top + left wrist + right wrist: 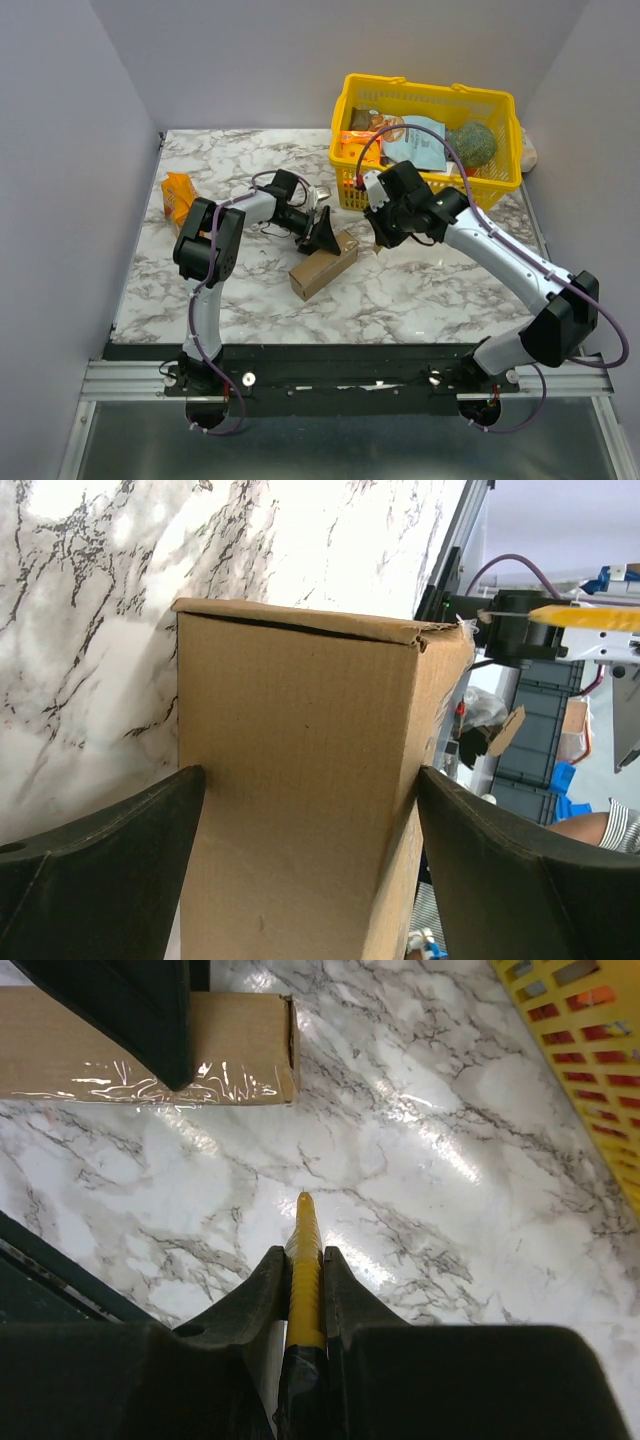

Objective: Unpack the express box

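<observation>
The express box (325,265), a small brown carton, lies on the marble table (420,290) near the middle. My left gripper (322,238) straddles its far end. In the left wrist view both fingers (120,850) stand open at the opposite sides of the box (300,730), whose end flap is slightly lifted. My right gripper (385,235) hovers just right of the box, shut on a thin yellow cutter (305,1235) that points down at bare marble. The right wrist view shows the box (240,1050) with shiny clear tape, off to the upper left.
A yellow mesh basket (430,95) with several packets stands at the back right, close behind the right gripper; its wall (600,1050) shows in the right wrist view. An orange snack packet (178,197) lies at the left of the table.
</observation>
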